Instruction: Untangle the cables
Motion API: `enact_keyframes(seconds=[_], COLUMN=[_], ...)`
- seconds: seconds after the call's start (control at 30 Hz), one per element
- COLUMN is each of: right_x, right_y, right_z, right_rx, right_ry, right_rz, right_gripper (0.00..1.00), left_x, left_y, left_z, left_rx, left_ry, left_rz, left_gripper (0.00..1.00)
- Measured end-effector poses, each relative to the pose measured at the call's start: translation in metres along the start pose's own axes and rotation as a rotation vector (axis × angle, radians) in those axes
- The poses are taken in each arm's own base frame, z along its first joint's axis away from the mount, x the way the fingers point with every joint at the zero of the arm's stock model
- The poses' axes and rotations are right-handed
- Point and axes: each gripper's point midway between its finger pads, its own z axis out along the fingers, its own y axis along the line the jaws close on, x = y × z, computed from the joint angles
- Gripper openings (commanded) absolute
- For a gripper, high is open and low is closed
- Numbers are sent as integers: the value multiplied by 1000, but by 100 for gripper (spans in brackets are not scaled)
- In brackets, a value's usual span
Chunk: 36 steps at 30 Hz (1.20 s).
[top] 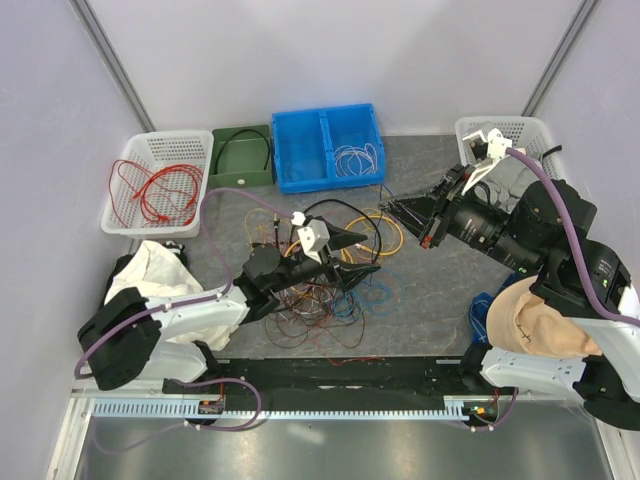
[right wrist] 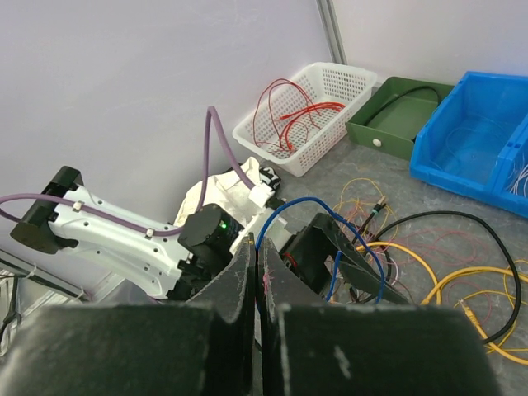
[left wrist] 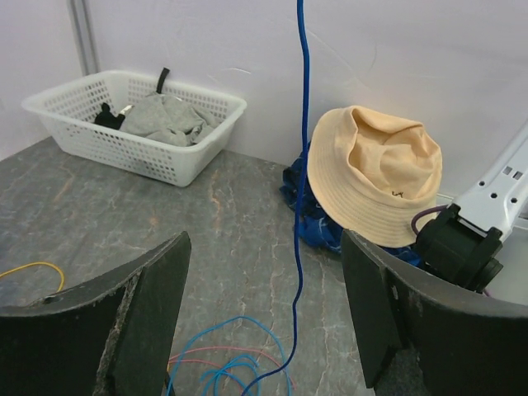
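The left claw (left wrist: pixel 264 247) stands released, jaws wide, and the blue wire (left wrist: pixel 301 124) runs straight up between them, touching neither. The right claw (right wrist: pixel 257 247) is clenched on that same wire (it arcs out from the pinched tips). The other cables (top: pixel 330 290) lie heaped in the middle of the table (top: pixel 440 300), beneath the left claw.

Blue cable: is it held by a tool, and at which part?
The right tool pinches the blue cable partway along its length; the left tool is open and empty.
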Motion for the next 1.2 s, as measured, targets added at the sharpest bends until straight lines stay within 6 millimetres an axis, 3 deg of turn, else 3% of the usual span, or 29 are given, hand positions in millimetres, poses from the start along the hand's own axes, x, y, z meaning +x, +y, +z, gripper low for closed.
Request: enact_keyframes(seconds=[0.07, 0.13, 0.17, 0.2, 0.23, 0.33, 0.47, 0.57, 0.67, 0.7, 0.77, 0.83, 0.93, 1.03, 1.2], right_x=[0, 1, 2, 4, 5, 10, 23, 36, 52, 59, 74, 86, 109, 129, 140], right_y=[0, 1, 1, 0, 0, -3, -15, -34, -53, -59, -72, -80, -90, -94, -87], right_z=[1, 1, 2, 2, 3, 4, -3, -20, -37, -43, -52, -53, -46, -33, -11], right_rx=[-3, -5, -5, -4, -4, 2, 38, 92, 146, 163, 194, 212, 227, 214, 145], right_ry=[1, 4, 7, 10, 13, 20, 22, 5, -13, -18, -20, -17, 18, 44, 22], right_rz=[2, 3, 3, 3, 3, 2, -11, -30, -39, -41, -44, -45, -50, -51, -36], right_gripper=[0, 0, 0, 0, 0, 3, 41, 59, 69, 70, 73, 74, 74, 75, 77], left_x=[3, 5, 6, 7, 8, 10, 2, -25, -92, -124, -182, -226, -265, -273, -251], left_y=[-1, -2, -3, -2, -2, 0, 15, 32, 44, 46, 44, 40, 34, 32, 35], left_z=[5, 10, 13, 16, 19, 26, 26, 21, 26, 27, 25, 18, 9, 4, 5], left_rx=[15, 33, 39, 43, 46, 42, -59, -187, -300, -332, -370, -396, -410, -418, -424], left_ry=[2, 3, 5, 8, 13, 37, 77, 111, 71, 41, -26, -73, -113, -103, -19], left_rz=[-11, -20, -25, -32, -37, -46, -51, -37, 5, 22, 49, 61, 69, 68, 61], left_gripper=[76, 58, 46, 16, 3, 2, 2, 2, 2, 2, 2, 2, 2, 2, 2])
